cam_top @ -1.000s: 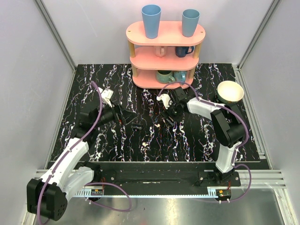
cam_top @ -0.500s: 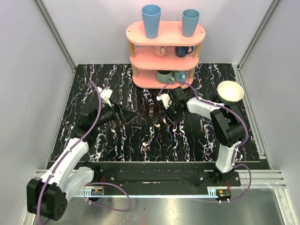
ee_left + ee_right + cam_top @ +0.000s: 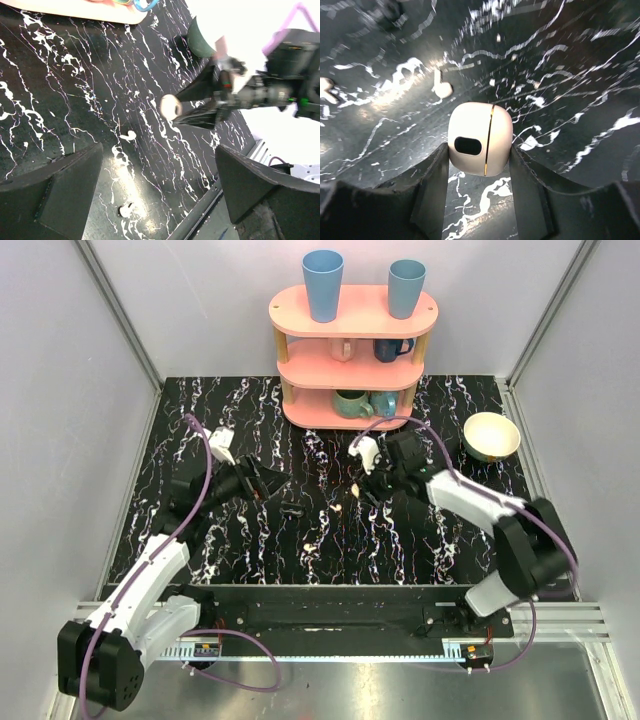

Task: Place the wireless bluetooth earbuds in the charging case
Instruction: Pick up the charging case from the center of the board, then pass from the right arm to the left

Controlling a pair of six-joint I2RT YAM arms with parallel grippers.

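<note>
My right gripper (image 3: 362,486) is shut on the charging case (image 3: 354,489), a cream-white pebble with a gold seam and a dark oval spot. In the right wrist view the case (image 3: 480,139) sits between the fingertips of that gripper (image 3: 479,152), low over the black marble table. One white earbud (image 3: 336,508) lies just left of it and also shows in the right wrist view (image 3: 441,88). A second earbud (image 3: 309,540) lies nearer the front. My left gripper (image 3: 268,481) is open and empty; in its view (image 3: 159,155) both earbuds (image 3: 127,135) (image 3: 124,210) lie on the table between its fingers.
A pink three-tier shelf (image 3: 352,312) with blue cups and mugs stands at the back. A cream bowl (image 3: 491,436) sits at the right. A small dark object (image 3: 292,508) lies between the grippers. Grey walls close in both sides.
My right arm's elbow has swung right and toward the front, uncovering the bowl. Its gripper has shifted slightly right with the case. My left gripper has barely moved.
</note>
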